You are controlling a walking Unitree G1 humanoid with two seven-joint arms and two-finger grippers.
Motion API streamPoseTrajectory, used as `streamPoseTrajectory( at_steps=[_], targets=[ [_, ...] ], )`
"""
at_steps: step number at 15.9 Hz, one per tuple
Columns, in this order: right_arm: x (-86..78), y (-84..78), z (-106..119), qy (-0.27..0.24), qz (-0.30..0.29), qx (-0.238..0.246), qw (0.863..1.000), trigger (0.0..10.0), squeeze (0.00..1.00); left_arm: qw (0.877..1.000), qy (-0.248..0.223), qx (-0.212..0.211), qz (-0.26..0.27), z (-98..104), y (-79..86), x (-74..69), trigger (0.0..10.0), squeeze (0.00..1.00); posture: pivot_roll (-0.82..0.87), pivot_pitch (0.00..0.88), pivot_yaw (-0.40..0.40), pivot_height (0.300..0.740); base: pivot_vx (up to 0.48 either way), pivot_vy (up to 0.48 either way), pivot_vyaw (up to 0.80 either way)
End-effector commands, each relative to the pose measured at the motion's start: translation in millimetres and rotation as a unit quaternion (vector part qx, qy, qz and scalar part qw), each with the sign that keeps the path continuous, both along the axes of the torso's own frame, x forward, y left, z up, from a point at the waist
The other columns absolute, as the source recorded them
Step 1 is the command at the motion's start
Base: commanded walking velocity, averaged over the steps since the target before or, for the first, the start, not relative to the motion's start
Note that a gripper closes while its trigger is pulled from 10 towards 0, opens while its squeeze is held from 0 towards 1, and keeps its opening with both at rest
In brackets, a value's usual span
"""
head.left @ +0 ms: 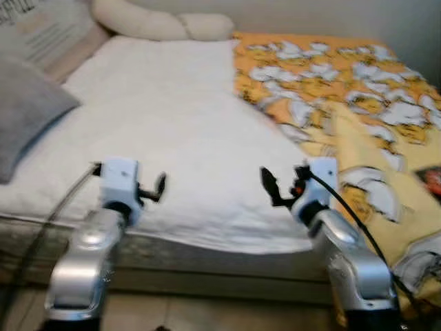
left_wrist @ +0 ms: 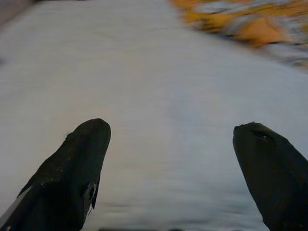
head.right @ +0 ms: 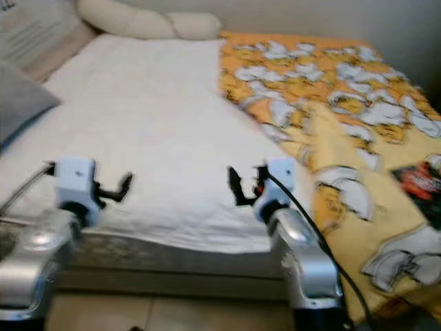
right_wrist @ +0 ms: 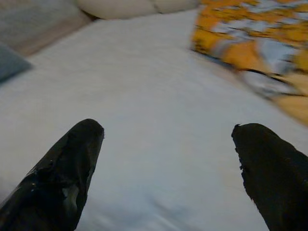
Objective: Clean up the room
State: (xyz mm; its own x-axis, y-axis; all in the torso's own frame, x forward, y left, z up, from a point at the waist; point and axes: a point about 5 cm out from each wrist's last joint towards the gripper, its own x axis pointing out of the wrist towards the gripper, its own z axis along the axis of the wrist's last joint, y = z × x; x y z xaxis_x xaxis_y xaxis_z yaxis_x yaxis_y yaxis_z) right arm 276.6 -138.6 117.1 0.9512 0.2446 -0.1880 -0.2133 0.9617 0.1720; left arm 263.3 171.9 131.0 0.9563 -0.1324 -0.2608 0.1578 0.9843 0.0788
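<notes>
You're facing the bed [head.left: 158, 117], its white sheet bare across the left and centre of the frame, the yellow patterned blanket [head.left: 358, 103] bunched over the right half. Your left gripper [head.left: 160, 186] and right gripper [head.left: 270, 186] hover above the near edge, both spread wide, holding nothing. A cream pillow [head.left: 158, 22] lies at the top.

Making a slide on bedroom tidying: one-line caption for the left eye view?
Both grippers, left and right, open above the white sheet, yellow blanket bunched alongside.
</notes>
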Motion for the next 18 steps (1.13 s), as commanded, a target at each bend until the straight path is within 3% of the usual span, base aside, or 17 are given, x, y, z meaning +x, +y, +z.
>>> streamPoseTrajectory(
  at_steps=[1, 6, 12, 18],
  targets=[
    [3.3, -1.4, 4.7, -0.009, -0.007, -0.003, 1.000, 10.0, 0.00, 1.000, -0.004, 0.005, 0.004, 3.6, 3.0, 1.5, 10.0, 1.00, -0.05, 0.000, 0.005, 0.740, 0.000, -0.428, 0.00],
    [4.0, -1.2, 4.9, -0.013, -0.001, -0.017, 1.000, 10.0, 0.00, 1.000, -0.003, 0.008, 0.003, 3.6, 2.5, 1.7, 10.0, 1.00, -0.05, 0.000, 0.005, 0.740, 0.000, -0.428, 0.00],
    [0.0, -4.9, -3.4, 0.009, -0.015, 0.007, 1.000, 10.0, 0.00, 1.000, -0.002, 0.026, 0.006, -3.1, 7.1, -1.7, 10.0, 1.00, -0.06, 0.000, 0.000, 0.740, 0.000, -0.419, 0.76],
    [-1.0, -8.6, -7.6, 0.012, -0.016, -0.003, 1.000, 10.0, 0.00, 0.999, -0.003, 0.033, 0.010, -5.5, 11.4, -2.6, 10.0, 1.00, -0.07, 0.000, 0.008, 0.740, 0.000, -0.416, 0.80]
  ],
)
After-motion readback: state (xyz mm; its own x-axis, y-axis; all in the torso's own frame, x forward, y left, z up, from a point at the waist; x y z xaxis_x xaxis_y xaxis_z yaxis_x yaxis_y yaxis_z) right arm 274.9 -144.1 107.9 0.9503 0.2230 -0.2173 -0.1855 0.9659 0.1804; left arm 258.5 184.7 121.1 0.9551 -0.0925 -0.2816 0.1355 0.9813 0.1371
